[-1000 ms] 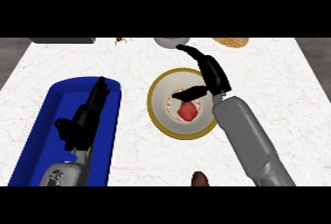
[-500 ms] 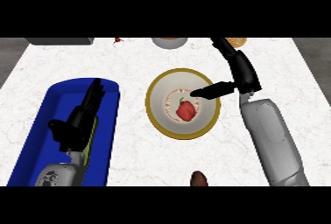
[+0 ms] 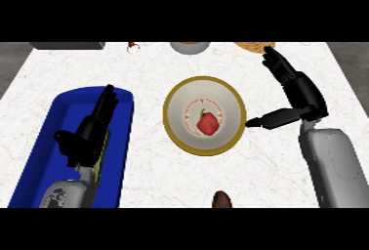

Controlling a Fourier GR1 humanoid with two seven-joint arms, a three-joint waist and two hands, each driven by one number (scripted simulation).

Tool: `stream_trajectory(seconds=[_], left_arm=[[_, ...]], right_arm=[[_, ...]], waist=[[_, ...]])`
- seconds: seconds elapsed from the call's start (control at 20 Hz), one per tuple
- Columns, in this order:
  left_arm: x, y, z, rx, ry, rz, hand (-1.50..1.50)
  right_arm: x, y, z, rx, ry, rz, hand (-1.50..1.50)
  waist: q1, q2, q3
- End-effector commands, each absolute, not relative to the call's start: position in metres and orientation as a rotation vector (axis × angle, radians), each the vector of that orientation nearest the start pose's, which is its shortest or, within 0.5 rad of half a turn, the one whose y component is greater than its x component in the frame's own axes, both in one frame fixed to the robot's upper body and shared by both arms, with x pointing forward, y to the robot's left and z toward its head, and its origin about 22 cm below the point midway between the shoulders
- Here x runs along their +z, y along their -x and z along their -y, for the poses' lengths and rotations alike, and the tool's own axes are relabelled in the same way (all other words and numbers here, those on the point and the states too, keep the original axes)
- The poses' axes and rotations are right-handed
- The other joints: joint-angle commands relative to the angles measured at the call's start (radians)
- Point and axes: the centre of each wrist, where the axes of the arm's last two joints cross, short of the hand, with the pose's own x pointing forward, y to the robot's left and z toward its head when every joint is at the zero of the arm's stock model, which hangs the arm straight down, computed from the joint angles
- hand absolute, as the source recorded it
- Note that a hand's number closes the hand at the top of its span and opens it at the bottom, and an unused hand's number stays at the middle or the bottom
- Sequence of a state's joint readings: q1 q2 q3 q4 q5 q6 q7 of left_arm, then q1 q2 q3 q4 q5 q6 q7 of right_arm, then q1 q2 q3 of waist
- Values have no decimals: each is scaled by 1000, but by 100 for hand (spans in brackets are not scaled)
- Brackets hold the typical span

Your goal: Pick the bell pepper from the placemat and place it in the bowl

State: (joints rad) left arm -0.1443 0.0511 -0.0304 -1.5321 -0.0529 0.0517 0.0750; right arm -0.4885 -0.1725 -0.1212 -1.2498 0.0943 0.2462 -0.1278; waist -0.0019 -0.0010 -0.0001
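Counter top (image 3: 144, 68): white marbled stone with faint veining, smooth. Placemat (image 3: 43, 161): saturated blue, smooth, with a slight sheen at its raised rim. Bowl (image 3: 184, 139): cream, ceramic-looking interior, matt, with an ochre rim. Bell pepper (image 3: 208, 124): red, smooth, glossy skin. Both hands, left (image 3: 90, 132) and right (image 3: 296, 85): black, matt, plastic-looking; forearms grey and smooth.
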Motion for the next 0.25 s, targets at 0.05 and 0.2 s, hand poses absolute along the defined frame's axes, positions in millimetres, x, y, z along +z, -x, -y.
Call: stream_trajectory(seconds=[0.05,0.2], left_arm=[[33,-262,-205,-116,-68,1601,0],[27,-282,-209,-109,-63,1599,0]], right_arm=[[75,-341,256,447,-64,1774,-150],[58,-338,277,465,-67,1791,-150]], waist=[[3,0,0],[2,1,0]])
